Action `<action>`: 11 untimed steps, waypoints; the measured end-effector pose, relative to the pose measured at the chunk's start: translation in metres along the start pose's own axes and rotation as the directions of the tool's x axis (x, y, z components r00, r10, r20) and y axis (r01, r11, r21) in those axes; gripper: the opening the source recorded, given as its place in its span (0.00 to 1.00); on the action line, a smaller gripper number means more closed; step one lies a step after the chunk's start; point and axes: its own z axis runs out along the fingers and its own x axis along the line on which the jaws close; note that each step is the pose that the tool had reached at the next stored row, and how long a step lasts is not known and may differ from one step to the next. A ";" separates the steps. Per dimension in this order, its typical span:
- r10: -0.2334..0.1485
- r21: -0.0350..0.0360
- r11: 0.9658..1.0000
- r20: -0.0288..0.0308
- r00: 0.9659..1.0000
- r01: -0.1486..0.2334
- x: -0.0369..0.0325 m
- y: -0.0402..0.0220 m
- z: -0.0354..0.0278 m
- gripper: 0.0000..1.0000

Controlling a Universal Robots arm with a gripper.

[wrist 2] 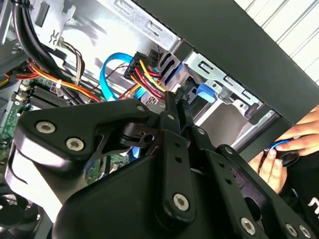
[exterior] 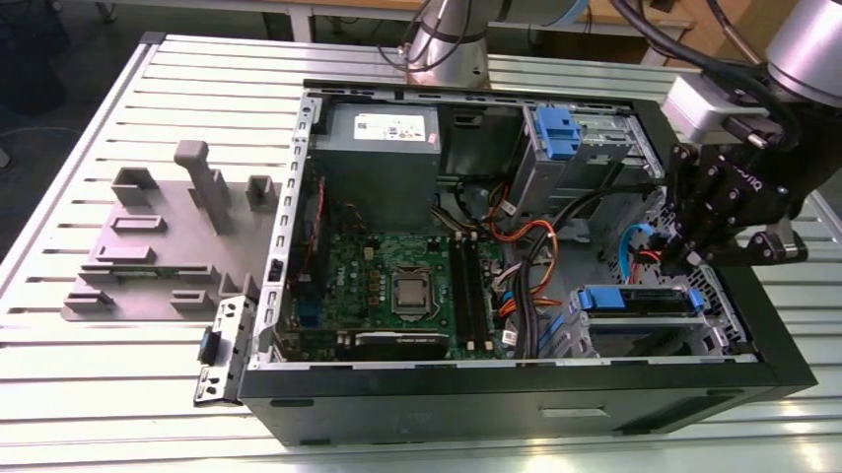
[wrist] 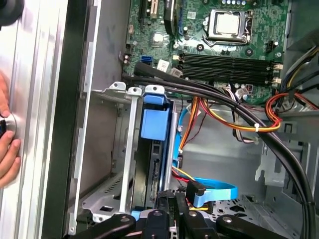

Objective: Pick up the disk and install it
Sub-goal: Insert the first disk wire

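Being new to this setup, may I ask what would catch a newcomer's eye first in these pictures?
An open computer case lies on the slatted table, its motherboard bare. At the exterior view's right the black gripper hangs over the drive cage, where the disk in its blue carrier sits. In the first wrist view a person's hand rests outside the case.

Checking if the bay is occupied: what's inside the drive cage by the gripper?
The disk, in its blue carrier frame, sits edge-on in the drive cage, near the gripper. Its label and flat faces are hidden by the cage walls.
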 end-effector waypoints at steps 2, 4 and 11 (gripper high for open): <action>0.014 -0.001 1.000 0.001 1.000 -0.014 0.0000 0.0001 0.0004 0.17; 0.020 -0.002 1.000 0.002 1.000 -0.020 0.0008 0.0002 0.0011 0.17; 0.021 0.001 1.000 0.033 0.999 -0.021 0.0082 0.0016 0.0035 0.17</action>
